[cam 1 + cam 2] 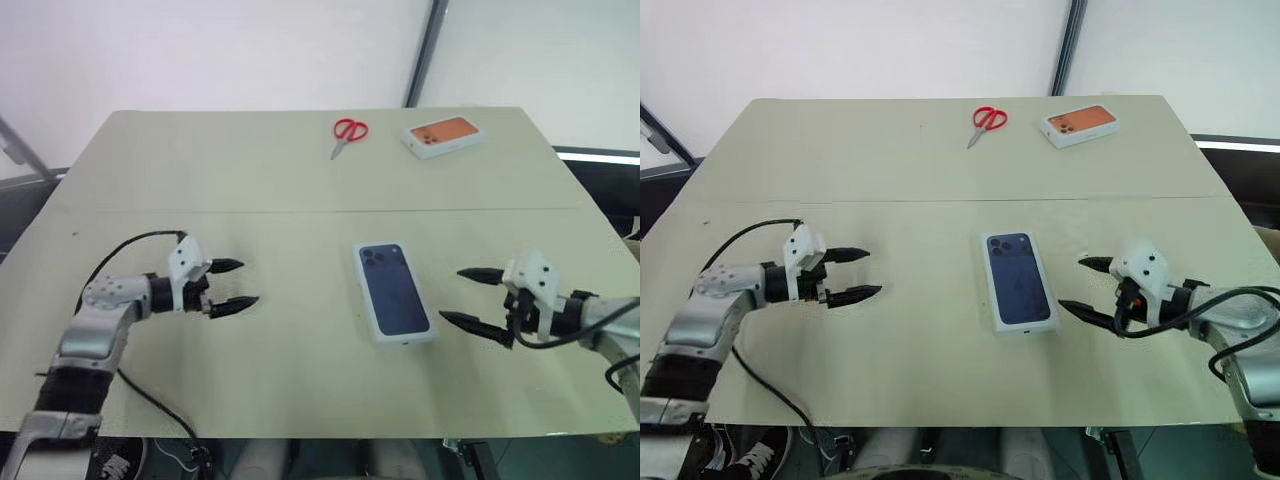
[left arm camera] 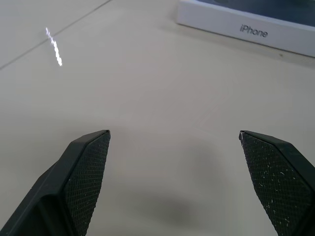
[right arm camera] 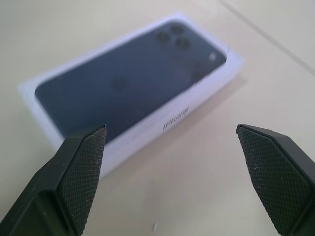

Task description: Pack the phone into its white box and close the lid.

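1. Nearest, both hands hang empty over the pale beige counter (image 1: 300, 160), fingers spread wide: the left hand (image 1: 229, 285) well apart from the box on its left side, the right hand (image 1: 470, 297) just beside the box's right edge, touching nothing.
2. Between them lies the closed white rectangular cardboard box (image 1: 395, 293), flat on the counter; the lid (image 1: 1019, 277), printed with a dark blue phone and its camera cluster at the far corner, sits squarely down over it. The phone itself cannot be seen; judging by the seated lid, it is probably already inside and the task looks done or nearly so.
3. I judge the box stiff and light to moderate in weight, its smooth card rather slippery. It is best taken across the two long side walls, low down, since a pinch on the lid alone could lift it off.
4. Farthest back lie red-handled scissors (image 1: 348, 133) and a white box with an orange phone picture (image 1: 443, 135), well apart from the work.
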